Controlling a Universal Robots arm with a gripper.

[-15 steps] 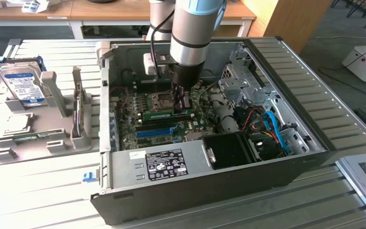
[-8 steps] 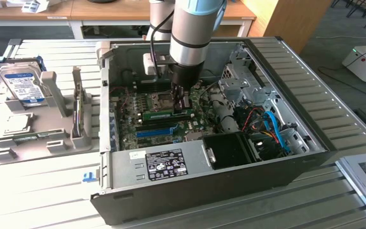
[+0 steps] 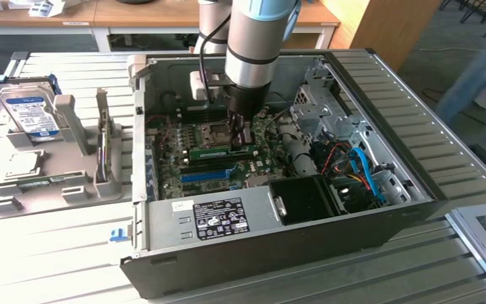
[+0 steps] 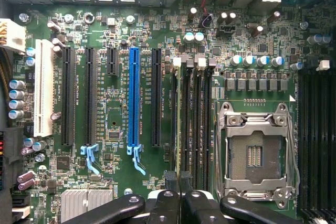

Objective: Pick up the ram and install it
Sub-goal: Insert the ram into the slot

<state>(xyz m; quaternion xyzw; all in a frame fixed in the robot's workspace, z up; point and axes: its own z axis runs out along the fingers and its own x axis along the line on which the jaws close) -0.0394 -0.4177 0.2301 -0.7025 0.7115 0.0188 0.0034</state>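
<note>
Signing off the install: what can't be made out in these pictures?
- Exterior view: whether the ram is seated; the tool covers one end.
- Wrist view: whether the tool grips or only presses the ram; the tool itself hides the contact.
- Exterior view: label print on the hard drive, too small.

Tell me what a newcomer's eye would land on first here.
The robot arm reaching down into the open computer case at the exterior view's middle strikes first, its gripper shut on the ram over the motherboard. In the wrist view, the blue slot and the empty processor socket stand out.
</note>
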